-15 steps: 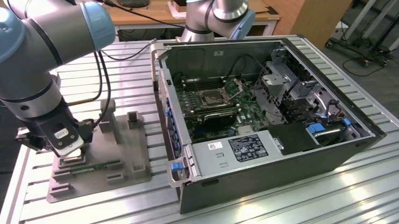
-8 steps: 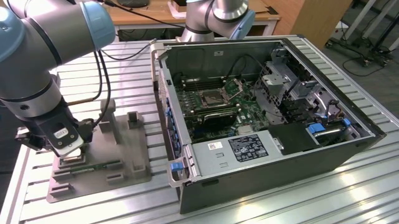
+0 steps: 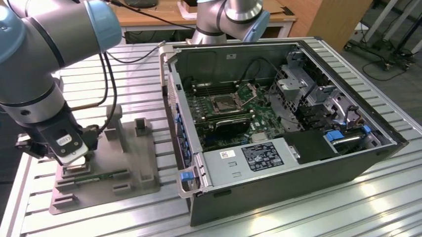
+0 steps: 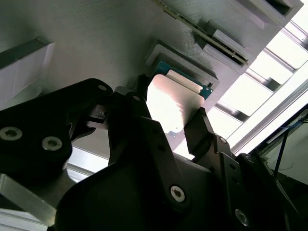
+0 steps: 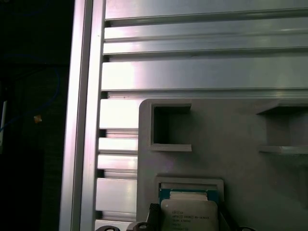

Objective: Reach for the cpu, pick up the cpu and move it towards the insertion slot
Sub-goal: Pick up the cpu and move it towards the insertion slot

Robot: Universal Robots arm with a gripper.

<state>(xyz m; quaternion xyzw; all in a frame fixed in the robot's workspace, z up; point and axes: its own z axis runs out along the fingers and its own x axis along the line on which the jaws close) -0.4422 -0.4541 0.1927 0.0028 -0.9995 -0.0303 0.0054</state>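
End effector: at the exterior view's left, the end effector (image 3: 74,159) stands low over the grey tray (image 3: 142,168), its fingers (image 4: 204,127) clamped against two opposite edges of the cpu (image 4: 175,103).
Cpu: at its square recess, near the tray's outer edge.
Open room: a bare ribbed strip of bench (image 3: 297,217) between the tray and the computer case (image 3: 283,192).
Insertion slot: the insertion slot (image 3: 226,103) is inside the open case, walled round and well apart from the cpu.
Writing: small print on the cpu's metal top; a label (image 3: 262,155) inside the case.
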